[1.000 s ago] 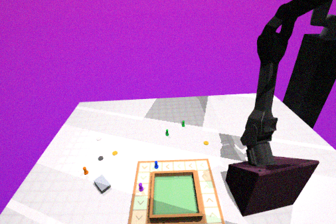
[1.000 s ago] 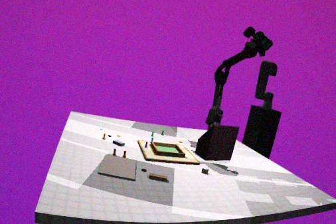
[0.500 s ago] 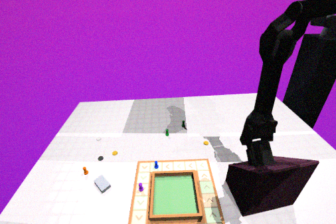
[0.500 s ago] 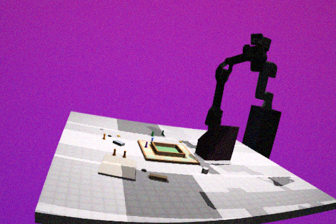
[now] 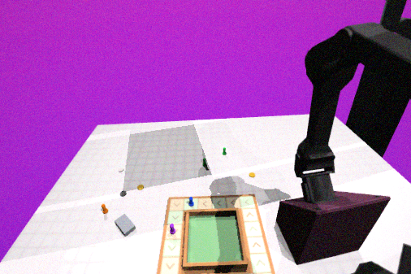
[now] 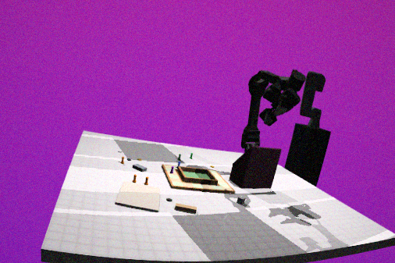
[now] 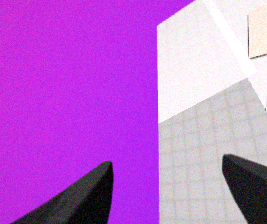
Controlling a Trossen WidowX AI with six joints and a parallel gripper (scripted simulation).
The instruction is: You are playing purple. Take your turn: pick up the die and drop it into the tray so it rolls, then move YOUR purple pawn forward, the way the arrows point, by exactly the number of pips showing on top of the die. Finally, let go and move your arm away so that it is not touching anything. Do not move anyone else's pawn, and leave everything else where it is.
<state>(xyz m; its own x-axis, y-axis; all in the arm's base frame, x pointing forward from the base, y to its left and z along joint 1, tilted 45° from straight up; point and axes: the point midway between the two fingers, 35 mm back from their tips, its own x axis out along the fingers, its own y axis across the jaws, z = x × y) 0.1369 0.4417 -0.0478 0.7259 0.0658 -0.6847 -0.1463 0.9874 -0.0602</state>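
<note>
The purple pawn (image 5: 172, 229) (image 6: 172, 169) stands upright on the left column of the board (image 5: 255, 229), two squares below the top left corner; arrows there point down in the top view. The tray (image 5: 199, 238) with green floor sits inside the track and looks empty. A small dark grey cube (image 6: 242, 200), apparently the die, lies on the table right of the board in the exterior view; its pips cannot be read. My gripper (image 7: 167, 166) is open, with nothing between its fingers, held up away from the board and the cube.
A dark box (image 5: 325, 228) (image 6: 255, 168) stands beside the board under the arm. The blue pawn (image 5: 191, 202) is on the top row. Green pawns (image 5: 224, 151) (image 5: 205, 163), an orange pawn (image 5: 105, 209), a grey block (image 5: 125, 224), a cream plate (image 6: 137, 196) and a wooden block (image 6: 186, 208) are around.
</note>
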